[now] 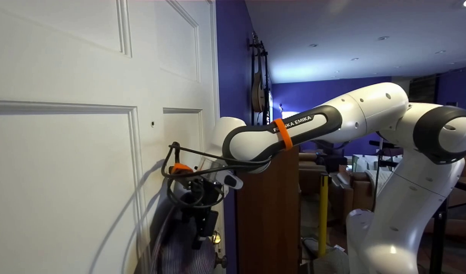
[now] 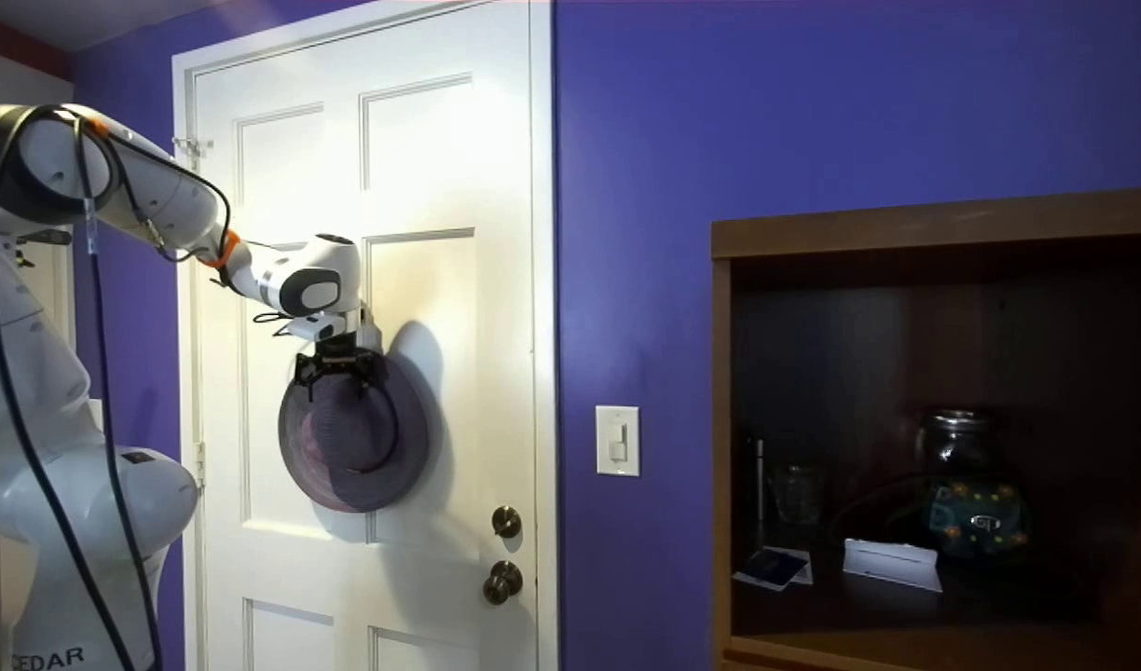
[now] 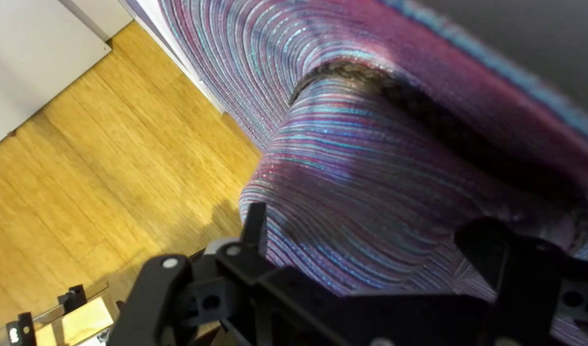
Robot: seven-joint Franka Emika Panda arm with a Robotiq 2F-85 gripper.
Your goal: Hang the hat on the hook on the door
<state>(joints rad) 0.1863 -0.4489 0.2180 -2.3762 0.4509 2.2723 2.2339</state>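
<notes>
The hat (image 2: 347,457), purple-striped with a wide brim and a dark braided band, rests upright against the white panelled door (image 2: 501,308). In the wrist view the crown of the hat (image 3: 351,178) fills the space between my widely parted fingers. My gripper (image 2: 345,380) points down over the upper part of the hat and stands open; whether a finger touches the cloth I cannot tell. A tiny dark dot (image 1: 152,124) shows on the door above the gripper. I cannot tell whether that is the hook; the door behind the hat and gripper is hidden.
Two round brass fittings, a lock (image 2: 505,522) and a knob (image 2: 502,583), stick out low on the door. A brown cabinet (image 2: 721,419) stands beyond the light switch (image 2: 617,440). Loose black cables (image 1: 217,158) loop around the wrist close to the door. A yellow post (image 1: 323,217) rises behind.
</notes>
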